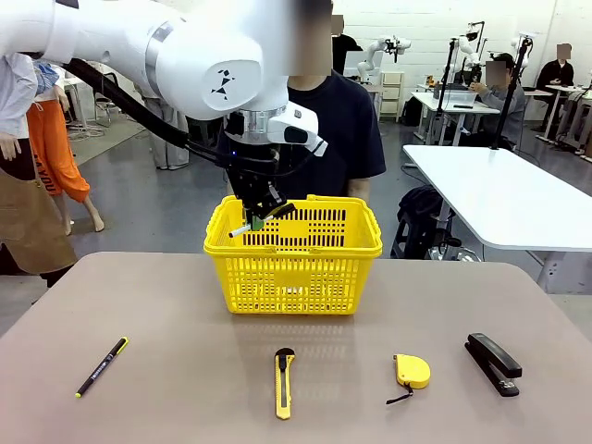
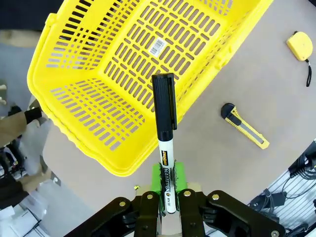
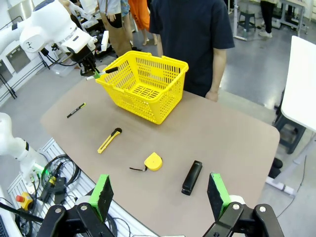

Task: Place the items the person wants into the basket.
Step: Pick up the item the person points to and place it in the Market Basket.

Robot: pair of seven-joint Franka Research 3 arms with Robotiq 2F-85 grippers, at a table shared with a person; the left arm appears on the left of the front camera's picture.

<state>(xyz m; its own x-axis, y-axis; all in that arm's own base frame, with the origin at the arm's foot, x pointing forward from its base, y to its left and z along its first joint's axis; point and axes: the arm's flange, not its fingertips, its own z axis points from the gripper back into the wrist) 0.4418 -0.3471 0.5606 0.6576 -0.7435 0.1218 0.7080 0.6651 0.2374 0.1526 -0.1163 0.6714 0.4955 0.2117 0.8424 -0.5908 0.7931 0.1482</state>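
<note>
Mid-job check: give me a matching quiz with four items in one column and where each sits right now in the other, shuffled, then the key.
Items
1. marker
2. utility knife
3. pen
4. stapler

Places
A. right end of the table, lying flat
B. gripped in the left hand, at the basket rim
C. left end of the table, lying flat
D. on the table, in front of the basket

Pairs: 1-B, 2-D, 3-C, 4-A

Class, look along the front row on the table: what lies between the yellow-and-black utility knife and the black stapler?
A small round yellow tape measure, apart from both; the front view shows it.
</note>
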